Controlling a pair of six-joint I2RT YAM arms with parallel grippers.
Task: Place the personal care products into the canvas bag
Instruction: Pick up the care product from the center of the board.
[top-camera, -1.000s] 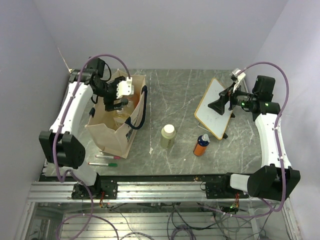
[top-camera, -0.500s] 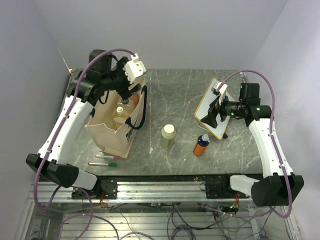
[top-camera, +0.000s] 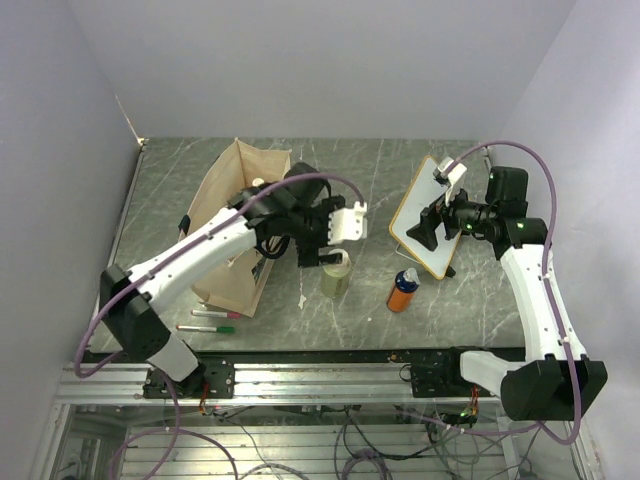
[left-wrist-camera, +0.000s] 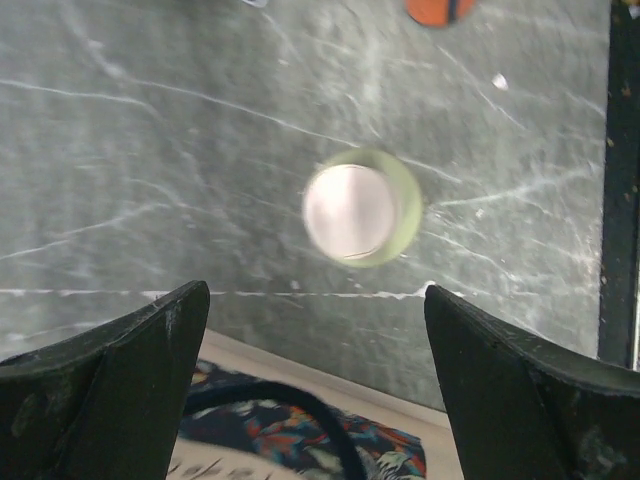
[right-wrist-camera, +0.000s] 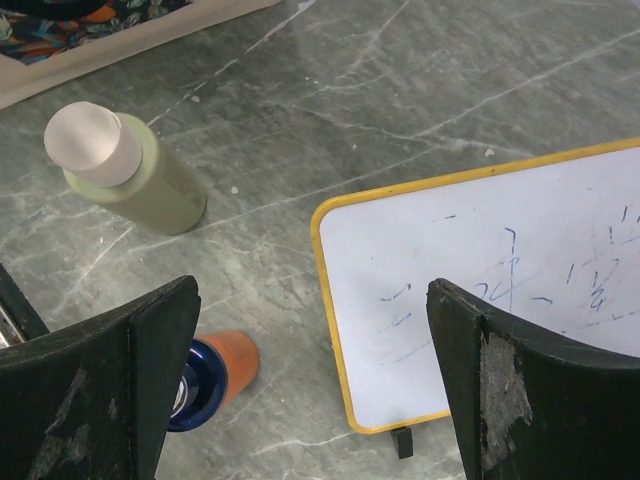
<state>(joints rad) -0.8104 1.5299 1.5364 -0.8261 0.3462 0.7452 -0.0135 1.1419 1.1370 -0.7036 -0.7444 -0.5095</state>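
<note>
The canvas bag (top-camera: 218, 190) stands at the left of the table (top-camera: 340, 170), its mouth facing up and its dark strap handles on the side toward the table's middle. The left arm reaches across its top. Just right of the bag, the pale green bottle (top-camera: 337, 280) with a cream cap stands upright on the table. The left gripper (top-camera: 318, 256) hangs directly over that bottle with its jaws spread wide and nothing between them. In the left wrist view the left gripper (left-wrist-camera: 315, 295) looks down on the bottle's (left-wrist-camera: 362, 207) round cap, and the bag's printed panel (left-wrist-camera: 300, 445) shows just below the fingers (left-wrist-camera: 110, 390). Farther right of the bag, past the green bottle, the orange bottle (top-camera: 403, 291) with a blue-and-white top stands apart from it. The wood-framed whiteboard (top-camera: 430, 210), marked with blue scribbles, lies farther right again. The right gripper (top-camera: 424, 228) hovers over the whiteboard, jaws wide and empty. Its wrist view shows the right gripper (right-wrist-camera: 312, 290) above the board's (right-wrist-camera: 500, 280) bag-side corner, with the green bottle (right-wrist-camera: 135, 170) and the orange bottle (right-wrist-camera: 215, 375) beyond it. A red marker (top-camera: 215, 313) and a green marker (top-camera: 208, 327) lie side by side on the table at the bag's near end. A small pale spot in the bag's mouth may be a bottle cap, but the arm hides most of the opening.
</note>
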